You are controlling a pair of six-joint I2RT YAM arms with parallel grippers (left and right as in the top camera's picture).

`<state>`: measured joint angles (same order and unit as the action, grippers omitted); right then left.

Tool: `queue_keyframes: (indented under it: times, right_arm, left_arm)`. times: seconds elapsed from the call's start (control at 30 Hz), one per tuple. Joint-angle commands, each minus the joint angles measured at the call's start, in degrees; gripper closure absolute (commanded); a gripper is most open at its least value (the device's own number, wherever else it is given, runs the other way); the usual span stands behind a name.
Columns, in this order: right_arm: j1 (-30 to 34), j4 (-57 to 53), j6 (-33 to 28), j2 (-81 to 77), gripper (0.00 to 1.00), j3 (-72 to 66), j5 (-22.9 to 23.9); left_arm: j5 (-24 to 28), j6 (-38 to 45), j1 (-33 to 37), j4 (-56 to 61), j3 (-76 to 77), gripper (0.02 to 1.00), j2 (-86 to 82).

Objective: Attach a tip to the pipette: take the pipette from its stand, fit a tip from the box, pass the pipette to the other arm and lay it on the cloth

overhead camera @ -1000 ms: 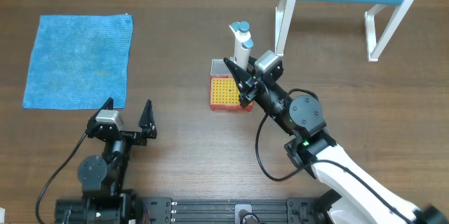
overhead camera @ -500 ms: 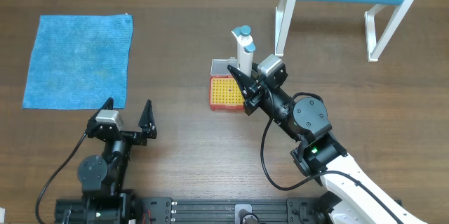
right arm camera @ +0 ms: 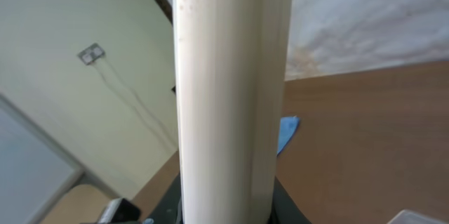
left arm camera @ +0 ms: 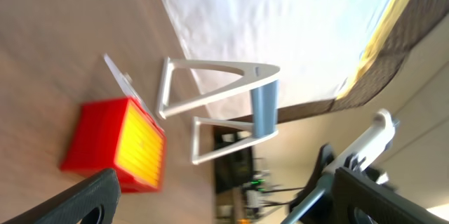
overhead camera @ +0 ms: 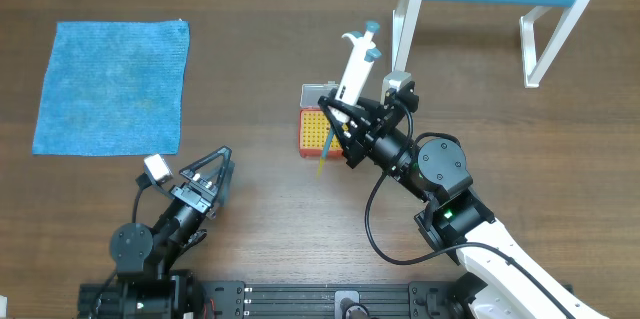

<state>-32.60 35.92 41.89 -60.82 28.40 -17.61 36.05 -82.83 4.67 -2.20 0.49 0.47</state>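
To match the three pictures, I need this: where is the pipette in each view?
Top view: the pipette leans right of centre, in the right gripper.
Left wrist view: near the right edge.
Right wrist view: the white column through the middle.
Landmarks: the tip box joins top and left wrist views; the cloth top and right wrist.

Right hand (overhead camera: 343, 125) holds pipette (overhead camera: 353, 63) beside tip box (overhead camera: 310, 133).
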Motion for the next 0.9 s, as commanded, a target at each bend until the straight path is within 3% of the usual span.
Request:
queue_keyframes:
  times: [0.03, 0.1, 0.13, 0.17, 0.23, 0.33, 0.43, 0.53, 0.67, 0.9]
  right_arm:
    - [-0.1, 0.3, 7.6, 1.0, 0.921, 0.0, -9.3]
    - [-0.1, 0.3, 7.8, 1.0, 0.921, 0.0, -11.0]
    - [-0.1, 0.3, 9.4, 1.0, 0.921, 0.0, -12.0]
    - [-0.1, 0.3, 11.1, 1.0, 0.919, 0.0, -12.8]
    - [-0.1, 0.3, 12.5, 1.0, 0.921, 0.0, -15.0]
    - [-0.1, 0.3, 13.7, 1.0, 0.921, 0.0, -17.2]
    - [-0.1, 0.3, 14.0, 1.0, 0.921, 0.0, -18.1]
    - [-0.1, 0.6, 14.6, 1.0, 0.921, 0.0, -19.5]
    - [-0.1, 4.5, 16.2, 1.0, 0.921, 0.0, -22.8]
    - [-0.1, 5.1, 19.0, 1.0, 0.921, 0.0, -24.1]
  left_arm:
    - [0.8, -10.9, -0.2, 14.2, -0.2, 0.075, 0.0]
    - [3.6, -14.1, -0.2, 23.1, 0.2, 0.119, 1.7]
    - [8.1, -14.2, -0.2, 24.8, 2.0, 0.187, 3.9]
    - [11.3, -13.5, -0.2, 24.8, 4.1, 0.191, 6.1]
    - [16.2, -8.5, -0.2, 25.2, 9.8, 0.137, 12.2]
    - [26.0, 0.5, -0.2, 25.2, 20.4, 0.132, 27.2]
    - [33.8, 3.4, -0.2, 26.5, 28.1, 0.134, 41.6]
    - [41.6, 4.9, -1.7, 42.0, 34.4, 0.134, 56.0]
    - [42.0, 4.9, -6.9, 50.3, 39.1, 0.134, 67.5]
    - [40.2, 5.6, -16.3, 54.8, 42.3, 0.134, 74.3]
